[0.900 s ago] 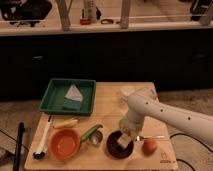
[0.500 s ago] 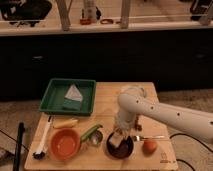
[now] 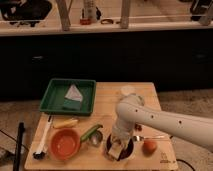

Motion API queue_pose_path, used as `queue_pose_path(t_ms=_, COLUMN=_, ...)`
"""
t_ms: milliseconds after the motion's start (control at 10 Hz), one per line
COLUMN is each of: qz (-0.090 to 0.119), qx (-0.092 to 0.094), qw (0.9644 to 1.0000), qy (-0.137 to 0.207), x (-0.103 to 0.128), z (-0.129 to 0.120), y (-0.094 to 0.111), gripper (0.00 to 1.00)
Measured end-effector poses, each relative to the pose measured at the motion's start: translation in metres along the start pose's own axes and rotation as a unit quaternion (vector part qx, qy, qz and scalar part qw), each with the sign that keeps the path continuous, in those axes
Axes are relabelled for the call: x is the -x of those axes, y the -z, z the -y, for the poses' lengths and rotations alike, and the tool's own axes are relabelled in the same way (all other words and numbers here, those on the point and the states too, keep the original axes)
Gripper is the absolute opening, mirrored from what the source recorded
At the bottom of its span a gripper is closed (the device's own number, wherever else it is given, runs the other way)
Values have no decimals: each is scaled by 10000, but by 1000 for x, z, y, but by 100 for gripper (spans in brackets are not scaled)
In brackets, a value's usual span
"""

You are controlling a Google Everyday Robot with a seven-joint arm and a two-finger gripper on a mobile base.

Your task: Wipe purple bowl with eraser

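My pincer (image 3: 118, 145) hovered above the purple bowl (image 3: 129, 148) at the front edge of the desk (image 3: 107, 100), pinching the eraser (image 3: 115, 150) at its tip. I held the pale block over the bowl's rim so that the block's face, not the pincer, would rub the glossy surface. The orange bowl (image 3: 65, 143) lay well apart, out of the stroke's way.

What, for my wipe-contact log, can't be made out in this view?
Camera view:
1. purple bowl: inside mostly covered by the gripper, which sits over it.
2. eraser: pale blur below the gripper; touching the bowl or not, cannot tell.
3. arm: cut off by right edge.
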Motion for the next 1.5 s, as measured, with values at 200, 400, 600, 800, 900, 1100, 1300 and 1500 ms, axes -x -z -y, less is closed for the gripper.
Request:
queue_pose_path(t_ms=200, qz=-13, qx=29, qw=9999, qy=-170, x=-9, z=-21, y=3, gripper=2)
queue_pose_path(t_ms=400, qz=-63, qx=20, qw=9992, qy=-403, x=-28, z=-30, y=7, gripper=2)
queue_pose_path(t_ms=600, qz=-148, qx=-42, qw=9984, qy=-544, x=-47, z=-25, y=13, gripper=2)
queue_pose_path(t_ms=800, qz=-204, qx=-66, qw=9986, qy=-487, x=-48, z=-9, y=17, gripper=2)
queue_pose_path(t_ms=900, qz=-217, qx=-92, qw=9989, qy=-401, x=-43, z=4, y=18, gripper=2)
queue_pose_path(t_ms=1100, qz=-167, qx=-129, qw=9998, qy=-8, x=-18, z=47, y=15, gripper=2)
queue_pose_path(t_ms=1300, qz=-68, qx=-65, qw=9998, qy=166, x=3, z=51, y=7, gripper=2)
queue_pose_path(t_ms=1500, qz=-2, qx=-10, qw=10000, qy=87, x=16, z=40, y=2, gripper=2)
